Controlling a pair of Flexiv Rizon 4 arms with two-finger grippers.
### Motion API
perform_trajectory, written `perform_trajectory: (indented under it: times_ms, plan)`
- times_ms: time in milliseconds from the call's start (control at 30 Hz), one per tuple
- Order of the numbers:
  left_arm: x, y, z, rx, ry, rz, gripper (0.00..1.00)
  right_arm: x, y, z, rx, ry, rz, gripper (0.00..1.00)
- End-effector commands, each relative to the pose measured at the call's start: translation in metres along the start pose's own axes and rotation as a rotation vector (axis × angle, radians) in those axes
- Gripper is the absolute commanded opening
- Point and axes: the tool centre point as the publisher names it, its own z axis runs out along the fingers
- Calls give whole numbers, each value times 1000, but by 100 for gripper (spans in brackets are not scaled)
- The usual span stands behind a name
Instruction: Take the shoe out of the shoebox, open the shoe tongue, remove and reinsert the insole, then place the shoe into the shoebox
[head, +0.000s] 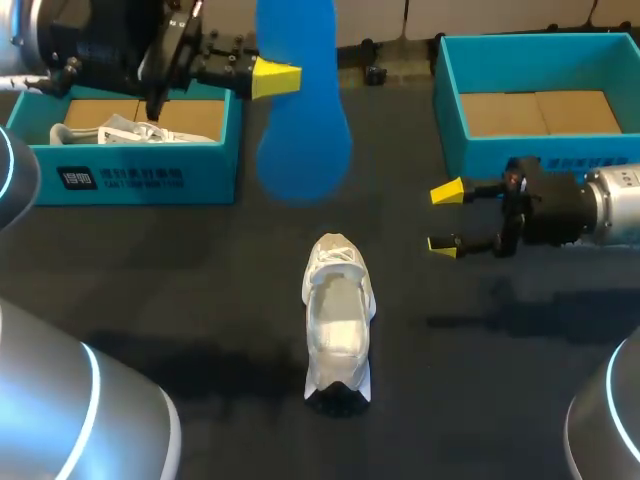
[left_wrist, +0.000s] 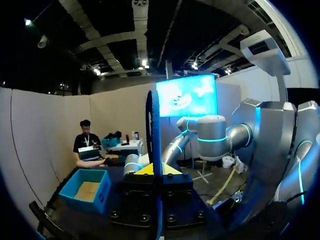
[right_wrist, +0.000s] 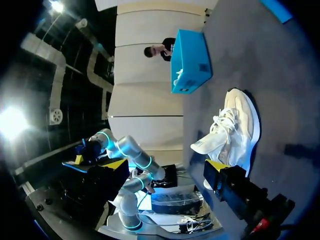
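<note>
Starting at my left gripper (head: 277, 79), in the upper left of the head view, I find it clamped on the flat blue insole (head: 300, 130), which hangs raised above the table in the upper middle of the frame. In the left wrist view the same left gripper (left_wrist: 152, 170) shows two yellow tips, and the insole (left_wrist: 152, 125) rises edge-on from between the fingers as a thin dark strip. My right gripper (head: 445, 218) sits at the middle right of the head view with its two yellow tips spread well apart and nothing between them. In the right wrist view the right gripper (right_wrist: 165, 166) is just as wide, and it has hold of nothing. Ahead of it there, apart from both tips, lies the white lace-up shoe (right_wrist: 232, 130), its laces loose and its tongue folded out. In the head view that shoe (head: 338, 320) stands upright on its sole in the lower middle of the dark table (head: 200, 270), outside both boxes, its opening facing up. The teal cardboard shoebox (head: 140, 175) lies at the upper left under my left arm, with what looks like a second white shoe (head: 130, 131) inside. Another teal open box (head: 540, 150), its brown floor bare, sits at the upper right, just beyond my right gripper.
</note>
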Motion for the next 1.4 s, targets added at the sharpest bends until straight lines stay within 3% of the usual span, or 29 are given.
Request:
perform_trajectory:
  times_ms: [33,500,533,667,867,1367,1400]
  plan:
    - [-1,12,-1,-197,21,650,0,0,1,1,0,-2,0,100]
    - [-1,12,-1,-197,21,650,0,0,1,1,0,-2,0,100]
    - [0,15,-1,-184,9,676,0,0,1,1,0,-2,0,100]
    - [2,40,1,-267,-35,898,0,0,1,1,0,-2,0,100]
    - [1,72,7,-253,-75,1075,0,0,1,1,0,-2,0,100]
    - [1,72,7,-253,-75,1075,0,0,1,1,0,-2,0,100]
    - [2,76,9,-215,-83,1099,0,0,1,1,0,-2,0,100]
